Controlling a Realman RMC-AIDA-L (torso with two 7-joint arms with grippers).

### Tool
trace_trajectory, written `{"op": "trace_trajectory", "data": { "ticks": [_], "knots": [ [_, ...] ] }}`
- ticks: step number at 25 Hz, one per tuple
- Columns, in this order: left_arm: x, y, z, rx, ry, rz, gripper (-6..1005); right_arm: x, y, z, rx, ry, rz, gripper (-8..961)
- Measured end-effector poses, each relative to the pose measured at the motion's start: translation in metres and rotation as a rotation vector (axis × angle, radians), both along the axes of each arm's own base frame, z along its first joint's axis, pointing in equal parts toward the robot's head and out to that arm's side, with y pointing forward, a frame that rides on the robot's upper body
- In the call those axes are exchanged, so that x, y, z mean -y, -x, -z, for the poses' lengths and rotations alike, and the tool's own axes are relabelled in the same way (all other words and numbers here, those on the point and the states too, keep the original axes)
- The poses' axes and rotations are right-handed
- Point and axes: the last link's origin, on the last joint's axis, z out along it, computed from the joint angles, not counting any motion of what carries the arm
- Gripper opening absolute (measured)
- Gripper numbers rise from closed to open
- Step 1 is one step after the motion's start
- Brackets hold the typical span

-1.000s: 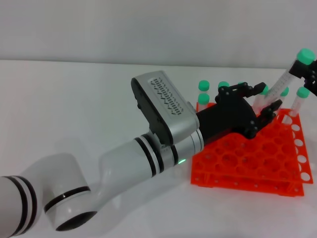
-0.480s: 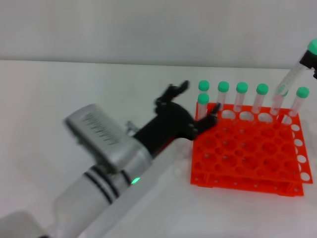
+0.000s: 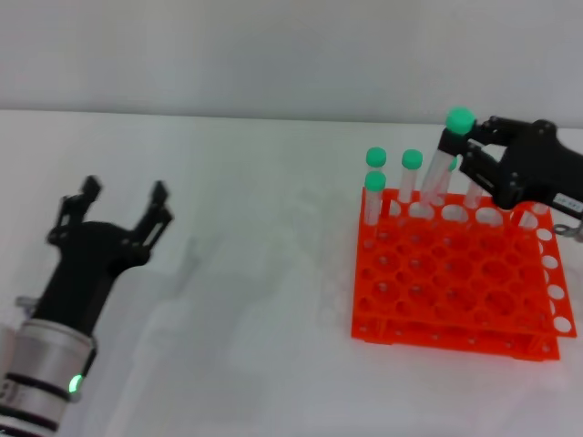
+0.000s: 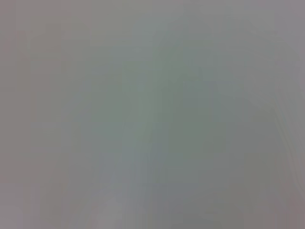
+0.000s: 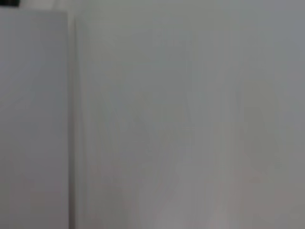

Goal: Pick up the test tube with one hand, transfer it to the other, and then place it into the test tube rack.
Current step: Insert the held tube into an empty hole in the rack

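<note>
In the head view my right gripper [image 3: 466, 151] is shut on the test tube [image 3: 441, 167], a clear tube with a green cap. It holds the tube tilted, tip down, over the back row of the orange test tube rack [image 3: 455, 282]. I cannot tell whether the tip is in a hole. My left gripper [image 3: 123, 205] is open and empty, low at the left over the white table and far from the rack. Both wrist views show only blank pale surface.
Other green-capped tubes [image 3: 375, 191] stand in the rack's back rows; some are hidden behind my right gripper. The rack sits at the right on the white table [image 3: 255, 273]. A pale wall runs along the back.
My left arm has pulled back from the rack to the lower left, empty. My right gripper has come in from the right edge and lowered the tube toward the back row.
</note>
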Motion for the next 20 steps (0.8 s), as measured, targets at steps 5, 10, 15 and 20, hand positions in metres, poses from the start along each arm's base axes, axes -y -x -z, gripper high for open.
{"op": "trace_trajectory", "data": {
  "ticks": [5,10,15,20],
  "knots": [
    [0.006,0.018,-0.009,0.058,-0.006,-0.055,894,-0.010,0.002,0.018,0.048,-0.011,0.023,212],
    [0.004,0.021,-0.010,0.060,-0.002,-0.064,894,-0.016,0.006,0.026,0.076,-0.005,0.035,215],
    [-0.001,0.018,-0.009,0.057,0.003,-0.051,894,-0.021,0.007,0.035,0.105,0.000,0.049,217],
    [-0.002,0.017,-0.010,0.057,0.001,-0.051,894,-0.024,0.005,0.038,0.125,-0.010,0.067,220]
  ]
}}
